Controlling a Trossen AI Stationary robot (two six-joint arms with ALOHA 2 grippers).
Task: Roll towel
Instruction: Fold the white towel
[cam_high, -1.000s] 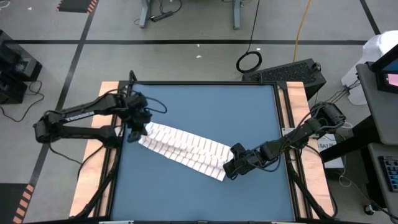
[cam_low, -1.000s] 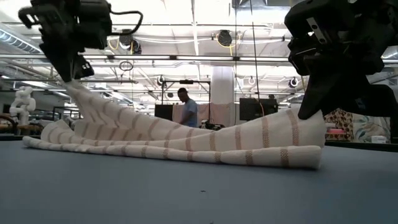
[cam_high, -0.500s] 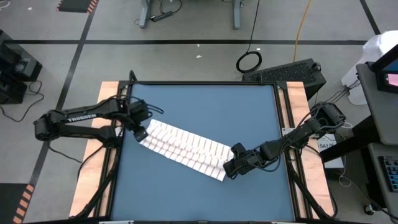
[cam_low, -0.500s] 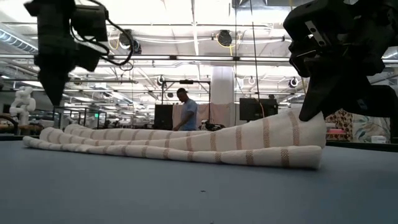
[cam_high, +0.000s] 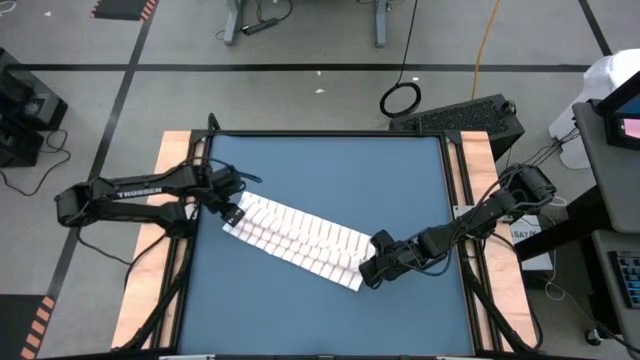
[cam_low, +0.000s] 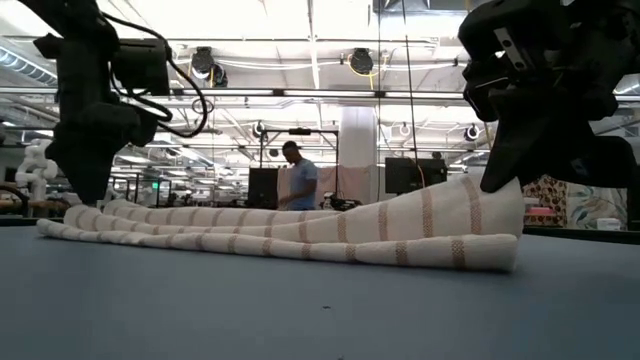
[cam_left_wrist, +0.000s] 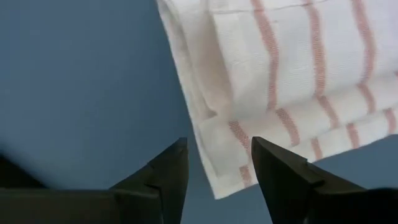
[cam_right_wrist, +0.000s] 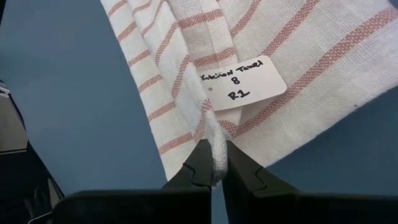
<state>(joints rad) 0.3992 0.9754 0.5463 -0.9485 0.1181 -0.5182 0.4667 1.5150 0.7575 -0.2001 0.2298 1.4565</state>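
Across the middle of the blue table lay the towel, folded into a long narrow band running diagonally from near the table's left edge down toward its right-front part. White cloth, thin reddish stripes crossing it. In the low view the towel sat flat at its left end and rose at the right end, where I had it lifted. A white label with handwriting sat on the cloth near my right fingers.

My right gripper was at the band's lower-right end, fingers pinched closed on a bunched edge of the towel, the fold squeezed up between the two tips. That arm reached in from the table's right side, low, forearm angled down and left across the edge.

My left gripper was at the upper-left end of the band, fingers apart and holding nothing. In the left wrist view the two tips stood spread just above the towel's corner, cloth lying loose on the blue surface. That arm stretched in from the left, elbow out past the wooden table rim, wrist tipped downward.

A person stood far off in the room behind.
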